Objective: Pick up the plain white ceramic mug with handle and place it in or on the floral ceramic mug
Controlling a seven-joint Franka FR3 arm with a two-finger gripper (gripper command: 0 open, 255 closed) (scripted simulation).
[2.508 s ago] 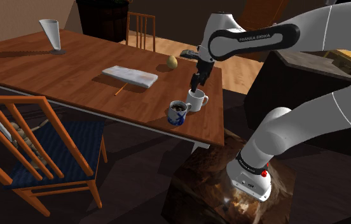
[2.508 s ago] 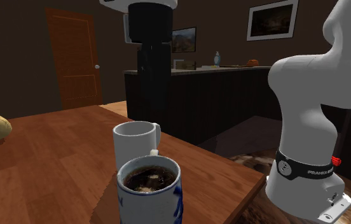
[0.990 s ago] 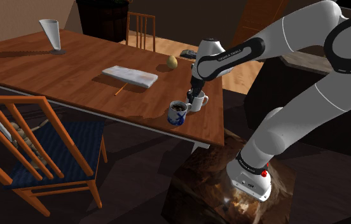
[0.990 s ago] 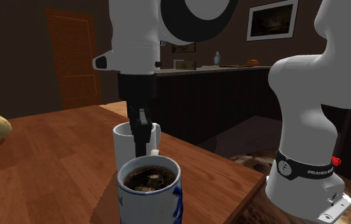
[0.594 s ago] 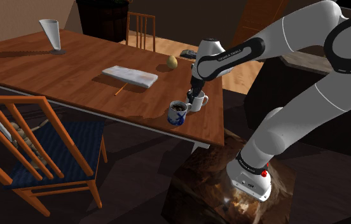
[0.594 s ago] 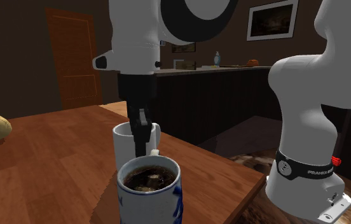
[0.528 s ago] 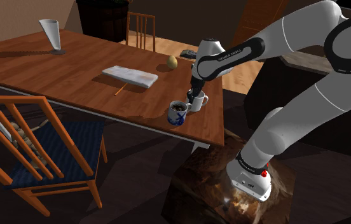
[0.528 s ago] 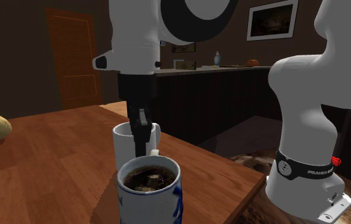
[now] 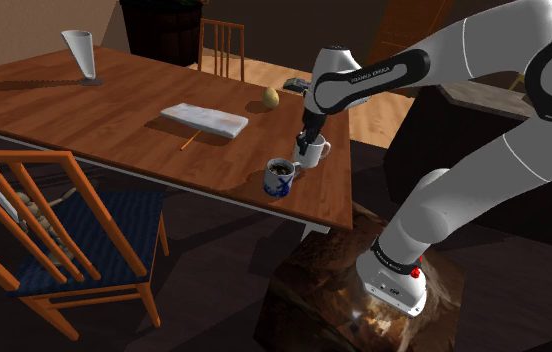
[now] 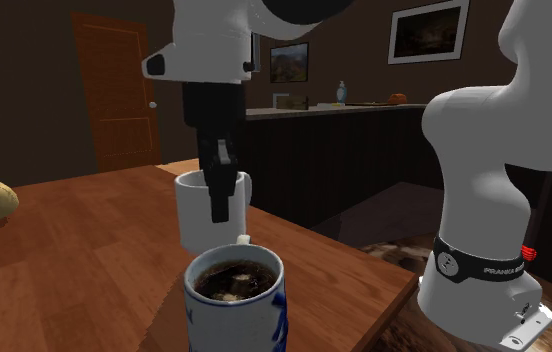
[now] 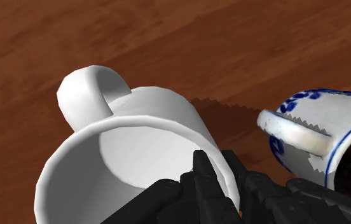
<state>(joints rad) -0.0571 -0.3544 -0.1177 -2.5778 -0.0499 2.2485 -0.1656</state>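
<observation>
We see the white mug (image 9: 312, 153) as plain and glossy, with no mark on it, a smooth pale inside, and a thick loop handle (image 11: 84, 91) on the side of the rim away from the fingers. The pincer (image 11: 224, 181) is clamped on the white mug's wall, one finger inside the rim and the other outside it. The mug hangs straight under the pincer (image 10: 218, 190) and seems to sit just clear of the table (image 9: 114, 120). Its shadow in the wrist view falls apart from it, though we cannot be sure of the gap.

Just beside the pincer, on the side nearest the table's edge, stands the floral mug (image 10: 235, 300). It is white with blue pattern and upright, and holds something dark with pale lumps up near its rim. In the wrist view its rim (image 11: 295, 130) lies close to the outer finger but does not touch the white mug (image 11: 130, 127).

Past the floral mug (image 9: 280, 179) the table's edge runs close by, and its corner lies toward the stand (image 9: 364, 300). On the pincer's other side the wood is bare for a good stretch. A yellowish lump (image 9: 270, 97) lies well beyond the pincer (image 9: 305, 141), and a pale board (image 9: 204, 120) lies well off to its side.
</observation>
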